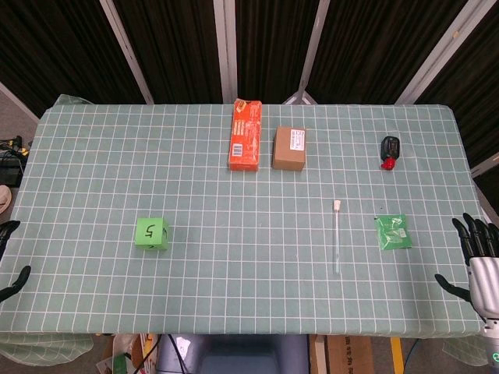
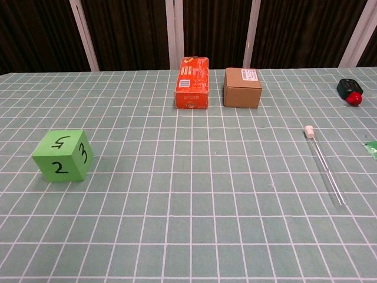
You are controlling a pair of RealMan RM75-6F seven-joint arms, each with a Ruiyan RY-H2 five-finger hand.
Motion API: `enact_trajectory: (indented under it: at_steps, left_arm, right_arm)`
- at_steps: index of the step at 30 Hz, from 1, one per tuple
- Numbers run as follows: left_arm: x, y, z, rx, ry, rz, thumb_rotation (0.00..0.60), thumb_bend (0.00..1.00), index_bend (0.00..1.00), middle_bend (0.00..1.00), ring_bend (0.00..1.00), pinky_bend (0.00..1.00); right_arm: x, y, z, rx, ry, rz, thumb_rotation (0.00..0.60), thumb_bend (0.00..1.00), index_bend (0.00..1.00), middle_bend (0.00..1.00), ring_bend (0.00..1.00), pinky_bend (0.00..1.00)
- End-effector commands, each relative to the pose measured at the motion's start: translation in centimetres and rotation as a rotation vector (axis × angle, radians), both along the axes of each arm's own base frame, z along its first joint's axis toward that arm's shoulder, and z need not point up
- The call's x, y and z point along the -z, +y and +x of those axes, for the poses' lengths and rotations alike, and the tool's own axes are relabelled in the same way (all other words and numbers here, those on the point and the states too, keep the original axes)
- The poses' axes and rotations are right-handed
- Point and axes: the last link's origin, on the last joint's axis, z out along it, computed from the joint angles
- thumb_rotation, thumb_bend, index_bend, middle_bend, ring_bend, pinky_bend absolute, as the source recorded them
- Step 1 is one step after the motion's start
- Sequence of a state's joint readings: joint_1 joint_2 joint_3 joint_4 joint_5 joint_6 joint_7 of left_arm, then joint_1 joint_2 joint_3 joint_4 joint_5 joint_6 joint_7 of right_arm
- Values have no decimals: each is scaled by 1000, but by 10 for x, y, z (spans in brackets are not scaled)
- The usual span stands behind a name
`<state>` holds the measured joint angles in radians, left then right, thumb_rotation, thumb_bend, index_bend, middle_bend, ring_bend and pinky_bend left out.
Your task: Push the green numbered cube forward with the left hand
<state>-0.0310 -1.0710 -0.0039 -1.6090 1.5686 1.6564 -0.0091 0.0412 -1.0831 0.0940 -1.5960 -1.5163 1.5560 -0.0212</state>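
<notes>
Only the dark fingertips of the left hand show at the left edge of the head view, spread apart and holding nothing. The right hand stands at the right edge, its black fingers spread and pointing upward, thumb out to the side, above a silver wrist. It holds nothing. Neither hand appears in the chest view.
</notes>
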Motion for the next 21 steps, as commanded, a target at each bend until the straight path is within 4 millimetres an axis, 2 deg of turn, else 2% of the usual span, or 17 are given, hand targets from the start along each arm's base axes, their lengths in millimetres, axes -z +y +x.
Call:
enact_trajectory:
  at_steps: [1, 14, 21]
  left_arm:
    - [2, 0, 0, 0, 3, -5, 600, 417, 119, 114, 0, 8]
    - [7, 2, 3, 13, -4, -24, 600, 416, 119, 114, 0, 8]
    - [12, 8, -4, -3, -1, -64, 600, 417, 119, 117, 0, 8]
  right_arm:
    - [2, 1, 1, -3, 5, 3, 600, 45, 65, 0, 0, 0]
    - [5, 3, 3, 9, 6, 9, 600, 44, 65, 0, 0, 0]
    - [5, 5, 2, 25, 13, 13, 600, 45, 64, 0, 0, 0]
